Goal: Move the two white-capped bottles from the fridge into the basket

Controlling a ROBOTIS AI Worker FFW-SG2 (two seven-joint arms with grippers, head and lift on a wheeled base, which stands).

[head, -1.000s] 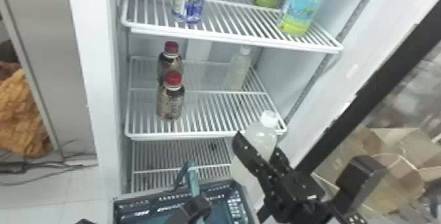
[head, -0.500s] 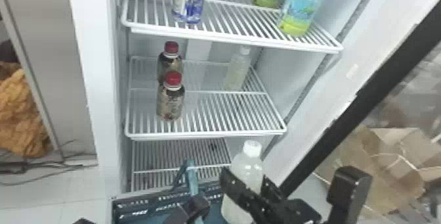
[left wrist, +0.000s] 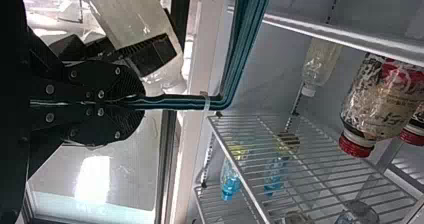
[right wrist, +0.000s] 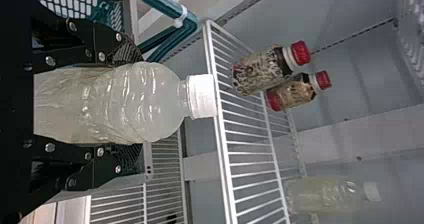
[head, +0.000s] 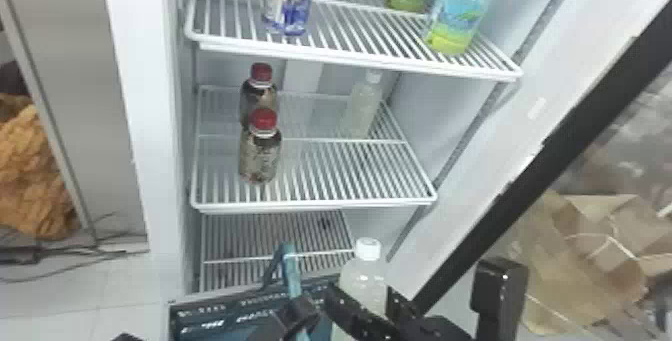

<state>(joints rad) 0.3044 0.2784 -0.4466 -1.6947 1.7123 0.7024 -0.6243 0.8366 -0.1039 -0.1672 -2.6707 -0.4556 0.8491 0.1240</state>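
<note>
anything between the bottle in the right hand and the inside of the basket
The upright handle of the basket is just left of the bottle, with the left hand closed on it. Both could obstruct a leftward move; nothing else visible does, though clearance over the rim is unclear.

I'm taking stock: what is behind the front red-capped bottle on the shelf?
Another red-capped bottle stands there. In the head view, the front bottle covers much of its lower part.
</note>
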